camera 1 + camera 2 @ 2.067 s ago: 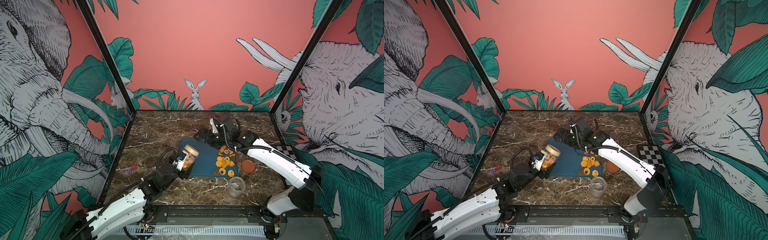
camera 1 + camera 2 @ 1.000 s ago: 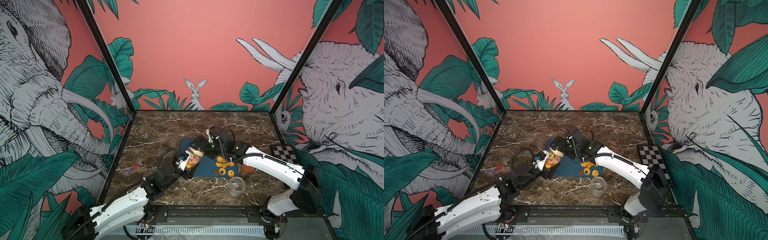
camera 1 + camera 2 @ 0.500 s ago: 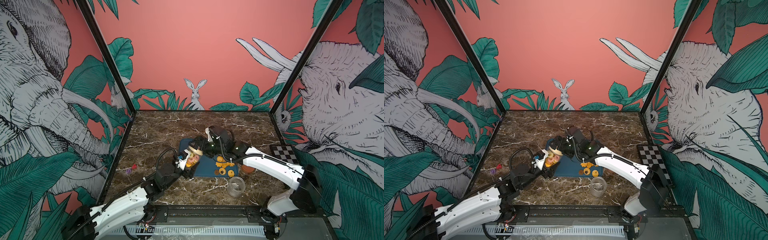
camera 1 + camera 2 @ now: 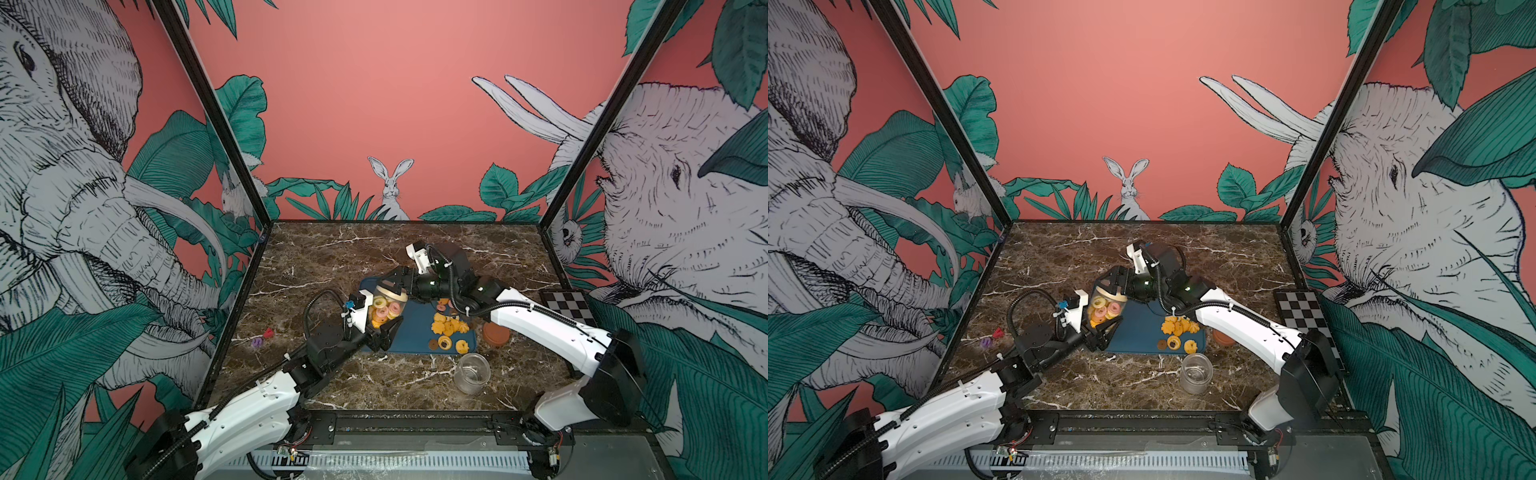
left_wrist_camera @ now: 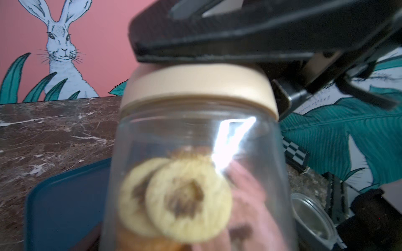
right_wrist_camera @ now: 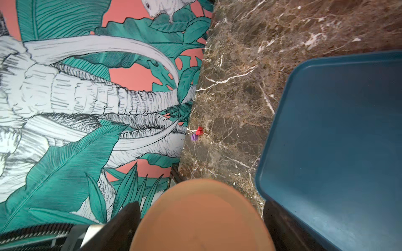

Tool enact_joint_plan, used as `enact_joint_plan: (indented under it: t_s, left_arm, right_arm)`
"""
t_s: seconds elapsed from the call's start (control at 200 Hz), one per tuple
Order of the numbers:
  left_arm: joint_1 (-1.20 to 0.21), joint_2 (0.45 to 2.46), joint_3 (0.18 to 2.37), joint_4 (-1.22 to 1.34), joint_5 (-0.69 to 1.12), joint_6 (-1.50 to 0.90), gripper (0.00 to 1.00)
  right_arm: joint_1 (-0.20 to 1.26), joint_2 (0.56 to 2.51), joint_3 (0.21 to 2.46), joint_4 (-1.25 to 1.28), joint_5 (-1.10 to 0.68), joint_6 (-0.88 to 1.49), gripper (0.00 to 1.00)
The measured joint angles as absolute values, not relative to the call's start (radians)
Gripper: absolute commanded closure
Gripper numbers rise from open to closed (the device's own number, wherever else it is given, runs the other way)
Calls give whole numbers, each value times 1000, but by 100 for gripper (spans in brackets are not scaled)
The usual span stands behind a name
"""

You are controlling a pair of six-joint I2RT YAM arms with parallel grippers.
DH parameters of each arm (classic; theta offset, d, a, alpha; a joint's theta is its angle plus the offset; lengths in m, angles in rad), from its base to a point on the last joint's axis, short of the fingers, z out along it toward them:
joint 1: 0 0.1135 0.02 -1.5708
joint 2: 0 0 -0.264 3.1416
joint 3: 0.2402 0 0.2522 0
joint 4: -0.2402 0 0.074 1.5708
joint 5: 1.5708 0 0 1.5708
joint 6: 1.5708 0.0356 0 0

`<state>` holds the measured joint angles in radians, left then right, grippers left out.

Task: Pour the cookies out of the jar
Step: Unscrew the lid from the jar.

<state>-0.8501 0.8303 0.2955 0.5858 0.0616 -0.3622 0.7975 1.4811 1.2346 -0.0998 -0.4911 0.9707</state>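
A clear jar (image 4: 384, 311) (image 4: 1104, 311) (image 5: 195, 173) with a beige lid (image 4: 390, 295) (image 5: 198, 87) hangs tilted over the left end of the blue tray (image 4: 415, 338) (image 4: 1138, 338). My left gripper (image 4: 376, 328) (image 4: 1094, 328) is shut on the jar's body from the side. My right gripper (image 4: 392, 282) (image 4: 1113, 284) (image 6: 201, 217) is shut on the lid (image 6: 202, 219), a finger on each side. Yellow and pink cookies (image 4: 383, 311) (image 5: 187, 200) fill the jar's lower half. More cookies (image 4: 449, 326) (image 4: 1177, 326) lie loose on the tray's right part.
An empty clear jar (image 4: 471, 372) (image 4: 1196, 372) stands in front of the tray. A brown lid (image 4: 494, 334) (image 4: 1223, 336) lies to the tray's right, with a checkerboard (image 4: 567, 307) beyond it. Small red (image 4: 268, 332) and purple (image 4: 257, 341) pieces sit by the left wall.
My right arm moved a little near the jar's top, and its jaws closed on the lid. The left arm raised the jar slightly and moved it a little sideways.
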Motion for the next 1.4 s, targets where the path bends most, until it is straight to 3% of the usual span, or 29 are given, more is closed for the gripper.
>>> enact_joint_plan:
  t_s: [0.25, 0.475, 0.54, 0.615, 0.64, 0.66, 1.01, 1.2, 1.4]
  left_arm:
    - [-786, 853, 295, 808, 289, -537, 100]
    - [-770, 897, 295, 905, 359, -609, 100]
    - [-770, 899, 295, 912, 363, -615, 100]
    - [-770, 899, 295, 912, 367, -617, 100]
    - [-770, 899, 295, 910, 368, -617, 100]
    - [-770, 898, 295, 907, 369, -616, 100]
    - [-785, 841, 303, 741, 426, -495, 100]
    - [-789, 822, 336, 573, 334, -393, 100]
    - [-794, 807, 341, 506, 231, -302, 100]
  right_arm:
    - [779, 1389, 1206, 10, -601, 851, 50]
    - [759, 1382, 1206, 41, -667, 818, 50]
    - [757, 1382, 1206, 42, -677, 815, 41]
    - [756, 1382, 1207, 38, -682, 810, 16]
    - [755, 1382, 1208, 34, -682, 808, 3]
    - [755, 1382, 1208, 30, -681, 807, 1]
    - [755, 1377, 1380, -272, -506, 783, 1]
    - [763, 1389, 1608, -588, -294, 810, 1]
    - [804, 1388, 1566, -687, -221, 904, 1]
